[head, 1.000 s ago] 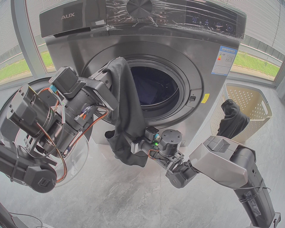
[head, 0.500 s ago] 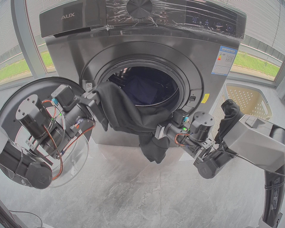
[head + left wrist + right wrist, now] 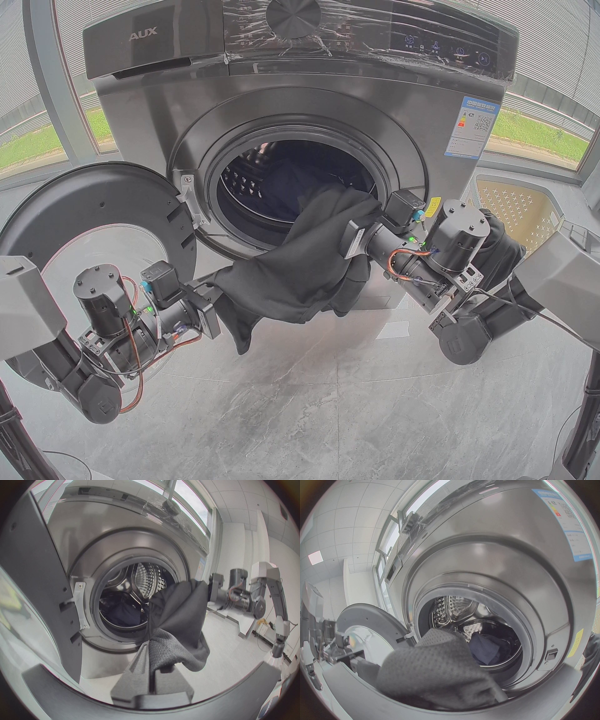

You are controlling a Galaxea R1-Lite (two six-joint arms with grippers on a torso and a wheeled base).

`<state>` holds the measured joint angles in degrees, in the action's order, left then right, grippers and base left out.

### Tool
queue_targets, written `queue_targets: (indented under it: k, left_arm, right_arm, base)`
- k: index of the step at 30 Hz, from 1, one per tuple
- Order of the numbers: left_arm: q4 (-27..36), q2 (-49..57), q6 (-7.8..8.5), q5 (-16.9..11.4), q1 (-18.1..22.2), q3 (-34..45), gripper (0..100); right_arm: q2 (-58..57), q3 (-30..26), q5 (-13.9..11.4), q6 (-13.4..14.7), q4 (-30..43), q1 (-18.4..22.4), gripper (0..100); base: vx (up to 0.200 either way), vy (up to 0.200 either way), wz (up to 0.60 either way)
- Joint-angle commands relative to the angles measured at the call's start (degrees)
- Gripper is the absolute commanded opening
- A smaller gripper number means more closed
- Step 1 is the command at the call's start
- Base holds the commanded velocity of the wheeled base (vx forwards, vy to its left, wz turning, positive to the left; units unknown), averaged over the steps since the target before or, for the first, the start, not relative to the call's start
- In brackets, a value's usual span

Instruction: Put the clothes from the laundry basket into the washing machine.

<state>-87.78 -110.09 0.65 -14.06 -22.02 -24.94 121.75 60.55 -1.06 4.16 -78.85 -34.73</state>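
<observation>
**Two-arm hold at the drum.** The left pincer (image 3: 212,304) and the right pincer (image 3: 350,236) are each clenched on one end of a dark garment (image 3: 300,269). It sags between them in front of the washing machine (image 3: 150,119). Just beyond the right pincer is the open drum mouth (image 3: 250,181), with darker clothes (image 3: 487,648) inside; the garment's upper edge overlaps its lower rim. The open door (image 3: 94,200) stands just behind the left pincer. Behind the right pincer's arm, the laundry basket (image 3: 537,219) has a second dark garment (image 3: 506,250) at its rim.

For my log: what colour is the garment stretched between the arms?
Black garment, fine mesh weave; clearest in left wrist view.
</observation>
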Motion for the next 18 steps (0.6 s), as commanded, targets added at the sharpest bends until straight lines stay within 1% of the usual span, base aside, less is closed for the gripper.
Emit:
queue_targets:
  k: [1, 7, 9, 11, 13, 14, 15, 16, 18]
  left_arm:
    - [-0.81, -3.55, 0.58, -0.18, 0.57, 1.21, 100]
    - [-0.81, -3.9, 0.41, -0.45, 0.57, 1.83, 100]
    - [-0.9, -4.52, 0.85, -0.97, 0.04, 4.46, 100]
    - [-0.9, -4.52, 1.46, -2.12, -0.57, 6.84, 100]
    - [-0.9, -4.96, 2.69, -4.66, -1.27, 10.88, 100]
    - [-0.9, -4.96, 2.69, -4.66, -1.27, 10.88, 100]
    - [-0.9, -5.92, 4.72, -6.51, -1.36, 13.52, 100]
    - [-0.9, -6.36, 5.77, -6.95, -1.27, 14.31, 100]
    - [-0.9, -7.06, 7.26, -7.3, -1.27, 15.1, 100]
  right_arm:
    - [-1.07, -0.08, 0.01, 0.33, -0.16, -0.16, 0]
    - [-0.81, 0.45, 0.01, 0.33, 0.01, -0.07, 0]
    - [-0.72, 1.5, 0.09, 0.33, 0.19, 0.01, 0]
    - [-0.72, 2.55, 0.09, 0.33, 0.27, 0.37, 0]
    - [-0.63, 4.14, 0.09, 0.41, 0.63, 0.45, 0]
    - [-0.63, 4.14, 0.09, 0.41, 0.63, 0.45, 0]
    - [-0.55, 5.02, 0.09, 0.41, 0.89, 0.45, 0]
    - [-0.55, 5.19, 0.09, 0.41, 0.89, 0.45, 0]
    - [-0.55, 5.72, 0.09, 0.41, 0.98, 0.28, 0]
  base:
    - [0.0, 0.0, 0.0]
    - [0.0, 0.0, 0.0]
    - [0.0, 0.0, 0.0]
    - [0.0, 0.0, 0.0]
    - [0.0, 0.0, 0.0]
    - [0.0, 0.0, 0.0]
    - [0.0, 0.0, 0.0]
    - [0.0, 0.0, 0.0]
    - [0.0, 0.0, 0.0]
